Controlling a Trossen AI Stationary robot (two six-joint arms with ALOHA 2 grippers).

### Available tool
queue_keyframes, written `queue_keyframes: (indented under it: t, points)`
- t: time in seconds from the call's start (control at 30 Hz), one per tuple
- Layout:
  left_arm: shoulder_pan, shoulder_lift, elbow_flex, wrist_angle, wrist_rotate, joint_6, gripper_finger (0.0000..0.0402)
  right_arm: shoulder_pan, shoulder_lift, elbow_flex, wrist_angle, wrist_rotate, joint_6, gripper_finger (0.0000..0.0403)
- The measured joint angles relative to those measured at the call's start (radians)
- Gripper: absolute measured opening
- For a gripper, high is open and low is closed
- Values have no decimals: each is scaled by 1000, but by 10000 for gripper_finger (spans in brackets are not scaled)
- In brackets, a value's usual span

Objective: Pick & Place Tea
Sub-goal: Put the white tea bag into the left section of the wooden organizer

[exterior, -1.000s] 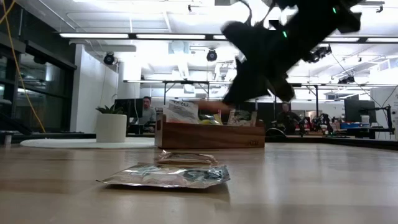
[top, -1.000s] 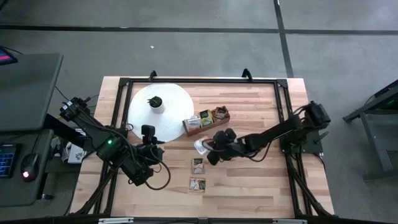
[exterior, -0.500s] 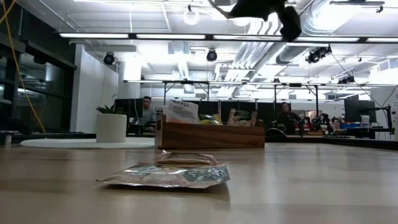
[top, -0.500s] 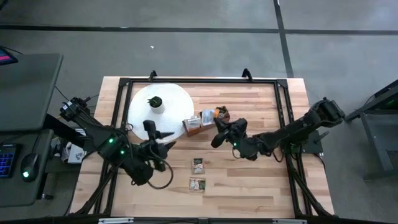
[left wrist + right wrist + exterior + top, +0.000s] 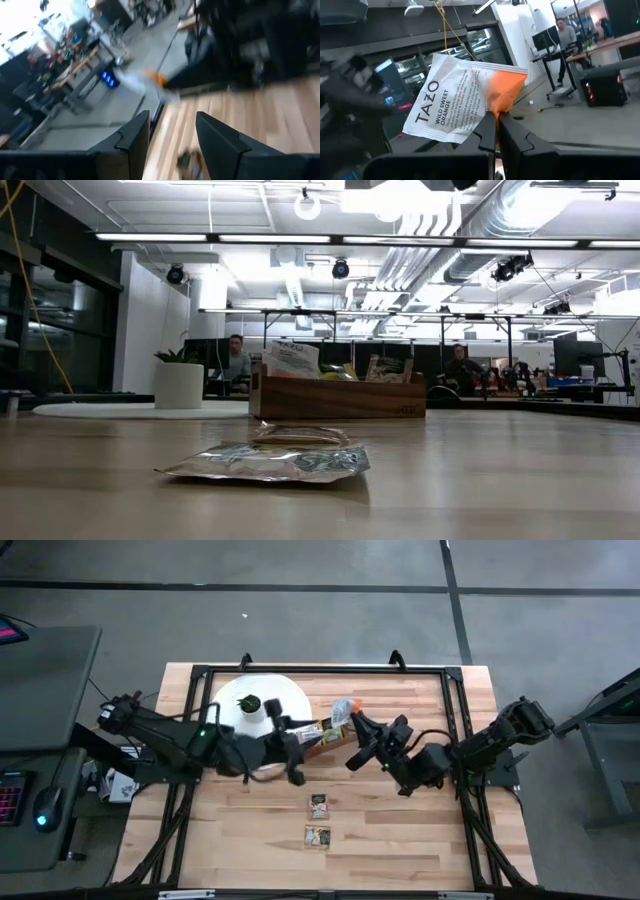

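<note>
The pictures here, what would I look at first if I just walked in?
Probably the orange-and-white tea sachet pinched in the right gripper, lifted above the wooden box near the table's middle. Next, two more sachets lying flat on the table in front of the box, and the left gripper beside the white disc.

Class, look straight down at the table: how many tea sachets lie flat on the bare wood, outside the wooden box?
2. One sachet lies near the table's middle, another just in front of it. A third, orange-and-white sachet hangs in the right gripper; more stand in the wooden box, partly hidden.
</note>
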Motion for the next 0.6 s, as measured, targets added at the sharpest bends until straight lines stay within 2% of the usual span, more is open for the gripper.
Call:
queue_keyframes:
  t: [0.1, 0.2, 0.37, 0.6]
  points:
    - [43, -2, 0, 99, 77, 53, 158, 8, 0, 0, 20, -1, -50, 0]
    - [76, -14, 0, 110, 140, 38, 158, 12, 0, 0, 38, -5, -95, 0]
    - [127, -14, 1, 99, 204, -62, 158, 17, -16, 1, 45, -26, -168, 0]
    - [210, -4, 1, 99, 408, -218, 158, 20, -41, 2, 22, -23, -258, 0]
